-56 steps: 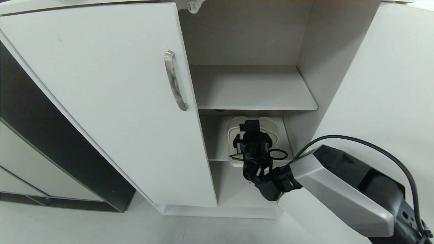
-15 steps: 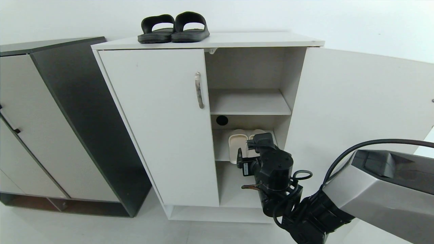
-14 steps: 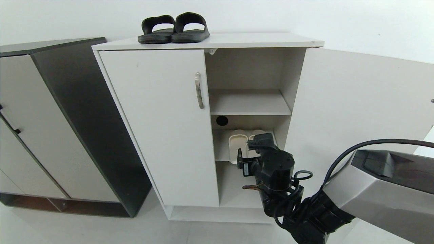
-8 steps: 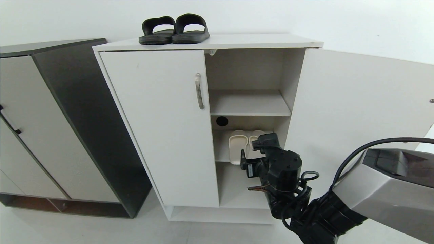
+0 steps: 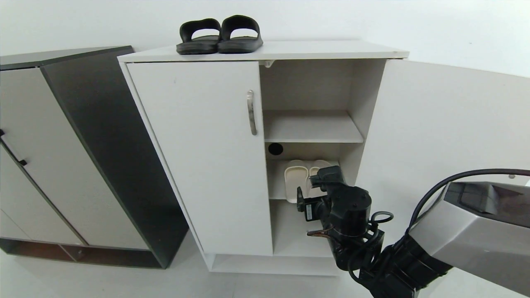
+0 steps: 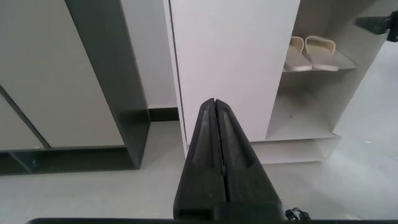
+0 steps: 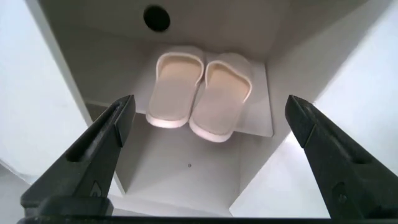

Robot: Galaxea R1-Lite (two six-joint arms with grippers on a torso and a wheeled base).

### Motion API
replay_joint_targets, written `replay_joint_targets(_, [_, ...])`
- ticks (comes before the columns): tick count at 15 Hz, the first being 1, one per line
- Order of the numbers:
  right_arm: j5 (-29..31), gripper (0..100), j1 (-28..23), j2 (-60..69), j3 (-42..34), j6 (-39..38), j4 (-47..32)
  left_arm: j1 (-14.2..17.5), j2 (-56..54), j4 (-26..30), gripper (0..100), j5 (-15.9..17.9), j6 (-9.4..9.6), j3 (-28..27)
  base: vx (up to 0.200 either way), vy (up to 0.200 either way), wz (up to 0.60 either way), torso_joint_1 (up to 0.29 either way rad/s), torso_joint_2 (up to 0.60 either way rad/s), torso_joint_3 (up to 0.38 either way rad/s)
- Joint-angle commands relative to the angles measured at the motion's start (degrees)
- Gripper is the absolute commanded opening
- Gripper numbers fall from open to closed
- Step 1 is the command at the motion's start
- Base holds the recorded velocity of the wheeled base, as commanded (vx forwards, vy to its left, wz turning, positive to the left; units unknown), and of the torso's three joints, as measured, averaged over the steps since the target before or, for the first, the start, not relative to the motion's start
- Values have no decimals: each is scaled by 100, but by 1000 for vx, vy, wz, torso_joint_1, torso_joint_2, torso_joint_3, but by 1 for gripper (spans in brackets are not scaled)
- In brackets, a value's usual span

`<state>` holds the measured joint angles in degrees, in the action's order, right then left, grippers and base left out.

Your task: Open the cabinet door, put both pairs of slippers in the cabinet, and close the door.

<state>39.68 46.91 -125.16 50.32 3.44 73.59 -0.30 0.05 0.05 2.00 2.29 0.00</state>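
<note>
Right claw (image 7: 208, 106), spread wide, faces the cream slippers (image 7: 200, 93) shelved beyond it.

In the head view the right claw (image 5: 326, 179) and its wrist cover much of the cream slippers (image 5: 295, 179) just behind it, above all the one nearer the claw. The wrist masks most of the claw's own length. The open cabinet door (image 5: 447, 124), just right of the claw, runs off the picture's edge, and so does the dark cabinet (image 5: 83, 145) far to its left. In the right wrist view both fingers (image 7: 93, 162) are cut off at their bases. Beyond the slippers, the round hole (image 7: 156, 17) is too dark to read. The left claw (image 6: 214, 106) is cut off at its base.
</note>
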Motion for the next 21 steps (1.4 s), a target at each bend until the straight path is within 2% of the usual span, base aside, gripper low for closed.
replay_joint_targets(1, [-4, 100, -6, 0, -14, -1, 32, 4, 4, -5, 0, 2, -1, 0, 0, 200, 0, 7, 7, 12])
replay_joint_targets(13, [-83, 100, -50, -8, -31, 8, 15, 4, 4, -5, 0, 2, -18, 0, 0, 200, 0, 2, 2, 2])
replay_joint_targets(21, [-189, 100, -68, -8, -66, 17, 32, 4, 4, -5, 0, 2, -18, 0, 0, 0, 0, 0, 0, 0])
